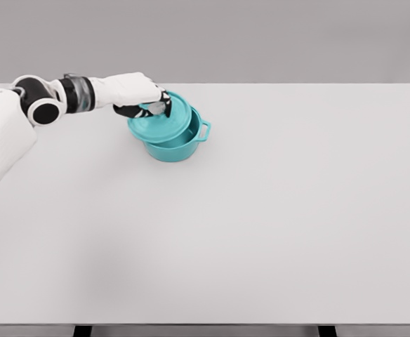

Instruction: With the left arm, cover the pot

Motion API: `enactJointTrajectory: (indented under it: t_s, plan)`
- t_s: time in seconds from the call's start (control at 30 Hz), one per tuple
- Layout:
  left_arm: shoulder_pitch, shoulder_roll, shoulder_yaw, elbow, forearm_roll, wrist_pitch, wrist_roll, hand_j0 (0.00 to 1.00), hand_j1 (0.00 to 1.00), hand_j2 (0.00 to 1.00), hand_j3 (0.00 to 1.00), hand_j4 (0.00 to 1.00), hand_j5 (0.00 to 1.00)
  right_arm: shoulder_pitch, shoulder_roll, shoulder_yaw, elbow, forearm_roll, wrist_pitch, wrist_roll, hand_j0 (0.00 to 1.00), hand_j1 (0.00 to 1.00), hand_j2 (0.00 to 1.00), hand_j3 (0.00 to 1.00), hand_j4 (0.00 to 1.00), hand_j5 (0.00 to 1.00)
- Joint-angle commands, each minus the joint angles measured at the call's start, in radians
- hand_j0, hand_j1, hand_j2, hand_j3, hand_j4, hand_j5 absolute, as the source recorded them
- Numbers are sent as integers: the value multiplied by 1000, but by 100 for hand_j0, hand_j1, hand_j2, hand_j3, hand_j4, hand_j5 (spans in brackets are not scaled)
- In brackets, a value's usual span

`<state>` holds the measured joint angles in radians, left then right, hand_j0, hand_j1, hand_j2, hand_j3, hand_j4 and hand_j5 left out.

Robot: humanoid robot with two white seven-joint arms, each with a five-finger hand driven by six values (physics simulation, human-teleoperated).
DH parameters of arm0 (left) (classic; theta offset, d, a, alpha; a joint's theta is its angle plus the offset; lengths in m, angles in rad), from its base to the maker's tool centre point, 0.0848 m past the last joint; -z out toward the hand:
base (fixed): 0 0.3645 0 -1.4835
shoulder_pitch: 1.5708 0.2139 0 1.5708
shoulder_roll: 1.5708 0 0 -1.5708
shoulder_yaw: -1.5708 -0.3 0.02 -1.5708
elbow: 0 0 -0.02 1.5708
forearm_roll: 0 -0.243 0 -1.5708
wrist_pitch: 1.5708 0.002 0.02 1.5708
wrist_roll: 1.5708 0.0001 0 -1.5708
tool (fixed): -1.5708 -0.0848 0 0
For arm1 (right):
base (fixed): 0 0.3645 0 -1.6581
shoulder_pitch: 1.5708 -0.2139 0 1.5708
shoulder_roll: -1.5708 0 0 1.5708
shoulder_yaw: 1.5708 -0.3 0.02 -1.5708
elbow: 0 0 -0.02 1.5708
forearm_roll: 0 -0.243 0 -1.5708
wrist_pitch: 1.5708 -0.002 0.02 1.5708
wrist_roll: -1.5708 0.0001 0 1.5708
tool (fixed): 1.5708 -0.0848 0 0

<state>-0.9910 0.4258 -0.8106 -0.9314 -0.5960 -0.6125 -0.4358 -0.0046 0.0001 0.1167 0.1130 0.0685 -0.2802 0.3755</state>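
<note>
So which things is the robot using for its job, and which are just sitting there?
Using:
- left robot hand, gripping the lid
- lid, teal, tilted over the pot, not yet on flat
- pot, teal, partly open

Just there:
- table, white, with only the pot on it

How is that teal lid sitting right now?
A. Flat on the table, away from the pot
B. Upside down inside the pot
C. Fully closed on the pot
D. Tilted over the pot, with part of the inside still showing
D: the lid leans over the pot, gripped by the left robot hand, and the pot's inside is still open on the right.
</note>
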Motion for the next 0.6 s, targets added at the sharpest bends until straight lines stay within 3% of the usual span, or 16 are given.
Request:
enactJointTrajectory:
  t_s: [0.0, 0.57]
  plan:
    - [0, -18, -2, 9, 8, 2, -1, 54, 54, 54, 54, 54, 54, 0, 0, 0, 1, 1, 0, 0, 100, 100, 100, 100, 100, 100]
    - [2, -35, -1, 17, 12, 2, -4, 54, 54, 54, 54, 54, 54, 0, 0, 0, 1, 1, 0, 0, 100, 100, 100, 100, 100, 100]
